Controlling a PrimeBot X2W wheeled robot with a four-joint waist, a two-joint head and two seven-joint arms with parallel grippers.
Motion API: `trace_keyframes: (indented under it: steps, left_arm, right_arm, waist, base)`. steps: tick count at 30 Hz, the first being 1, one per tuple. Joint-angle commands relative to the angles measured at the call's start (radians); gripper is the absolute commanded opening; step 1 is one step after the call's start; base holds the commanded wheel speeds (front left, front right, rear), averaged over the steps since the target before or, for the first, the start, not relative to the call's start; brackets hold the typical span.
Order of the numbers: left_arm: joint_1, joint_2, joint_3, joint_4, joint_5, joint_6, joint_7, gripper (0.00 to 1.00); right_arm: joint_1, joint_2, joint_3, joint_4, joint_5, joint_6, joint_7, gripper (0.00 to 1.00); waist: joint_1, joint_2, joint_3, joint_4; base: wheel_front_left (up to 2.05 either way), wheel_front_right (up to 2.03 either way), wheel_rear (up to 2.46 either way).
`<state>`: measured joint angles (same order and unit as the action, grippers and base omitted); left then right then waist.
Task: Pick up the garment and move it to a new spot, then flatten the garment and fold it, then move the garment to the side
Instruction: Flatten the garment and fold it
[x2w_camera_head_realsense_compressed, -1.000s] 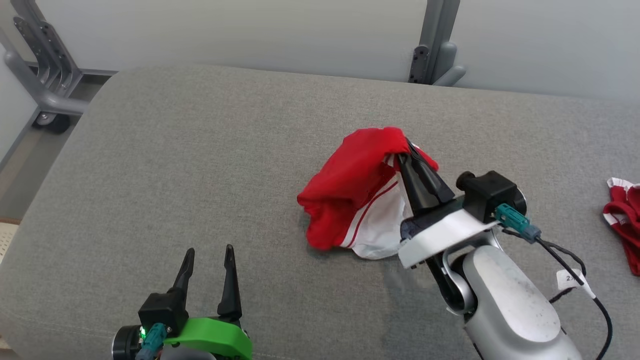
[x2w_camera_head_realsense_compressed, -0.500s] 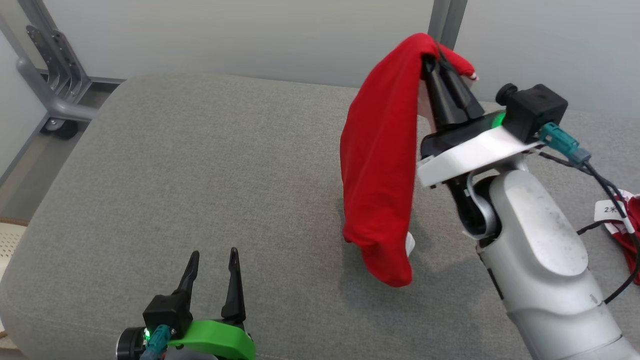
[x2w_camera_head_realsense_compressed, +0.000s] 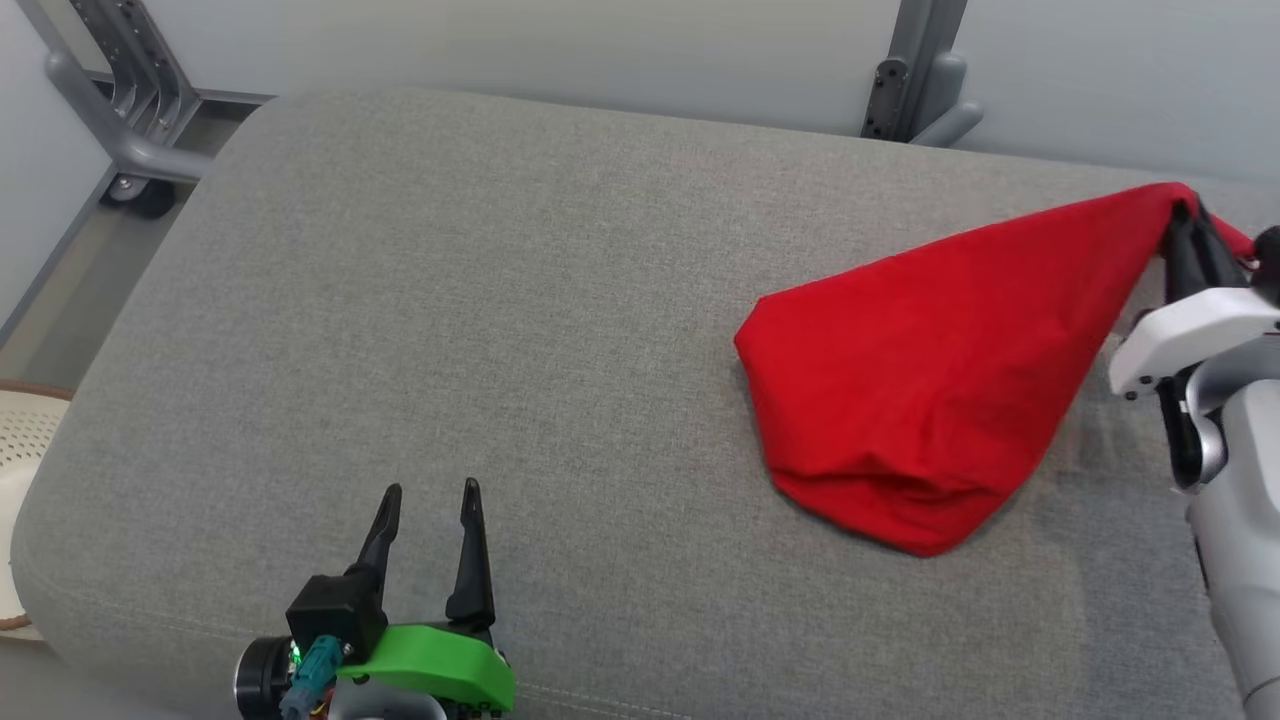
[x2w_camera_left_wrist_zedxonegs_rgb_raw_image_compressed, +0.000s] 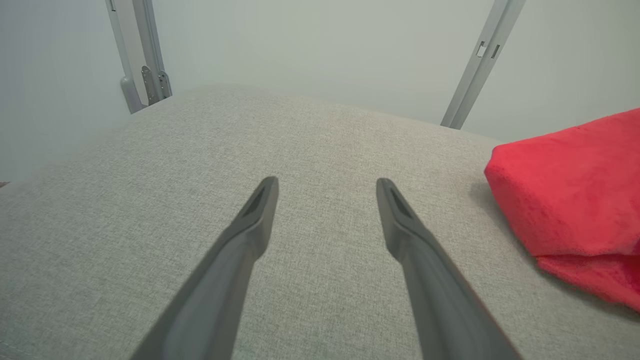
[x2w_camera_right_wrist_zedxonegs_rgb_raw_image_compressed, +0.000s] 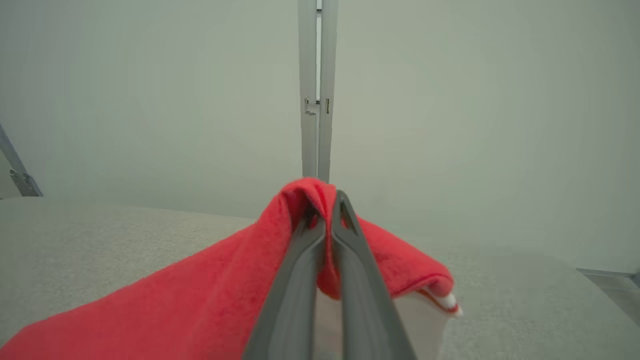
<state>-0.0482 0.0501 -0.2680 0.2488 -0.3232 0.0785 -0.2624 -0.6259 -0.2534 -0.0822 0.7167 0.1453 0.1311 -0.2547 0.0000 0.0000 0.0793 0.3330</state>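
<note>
My right tool (x2w_camera_head_realsense_compressed: 1187, 215) is clamped tight on a bunched corner of the red garment (x2w_camera_head_realsense_compressed: 920, 390) and holds that corner up at the right side of the gray cushion (x2w_camera_head_realsense_compressed: 480, 300). The cloth slopes down to my left, and its lower fold rests on the cushion. My left tool (x2w_camera_head_realsense_compressed: 428, 492) is near the front edge, fingers apart and holding nothing, well apart from the garment.

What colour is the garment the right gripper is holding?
The cloth garment is mostly red; clearest in the head view.
</note>
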Motion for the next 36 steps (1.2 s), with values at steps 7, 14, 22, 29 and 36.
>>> trace_keyframes:
  steps: [7, 14, 22, 29, 36]
  left_arm:
    - [-0.033, 0.001, -0.010, 0.001, 0.008, -0.006, -0.003, 1.00]
    - [-0.023, 0.001, -0.015, 0.007, 0.015, -0.007, -0.003, 1.00]
    - [-0.013, 0.001, -0.021, 0.000, 0.018, -0.010, -0.003, 1.00]
    - [-0.014, 0.001, -0.015, -0.004, 0.025, -0.014, -0.003, 1.00]
    - [-0.029, 0.001, -0.023, -0.005, 0.013, -0.010, -0.003, 1.00]
  right_arm:
    - [-0.047, -0.018, -0.091, 0.119, -0.091, -0.001, -0.012, 1.00]
    - [0.021, 0.041, -0.045, -0.005, -0.094, -0.001, -0.011, 1.00]
    - [0.188, 0.063, 0.262, -0.143, 0.052, -0.001, -0.011, 1.00]
    - [0.259, 0.009, 0.504, -0.133, 0.095, -0.001, -0.011, 1.00]
    - [0.167, -0.036, 0.658, 0.022, 0.046, -0.001, 0.000, 1.00]
  waist:
    - [0.0000, 0.0000, 0.045, -0.012]
    - [0.0000, 0.0000, 0.027, -0.049]
    - [0.0000, 0.0000, 0.003, -0.069]
    - [0.0000, 0.0000, 0.008, -0.061]
    - [0.0000, 0.0000, 0.026, -0.023]
  base:
    - [0.00, 0.00, 0.00]
    - [0.00, 0.00, 0.00]
    - [0.00, 0.00, 0.00]
    - [0.00, 0.00, 0.00]
    - [0.00, 0.00, 0.00]
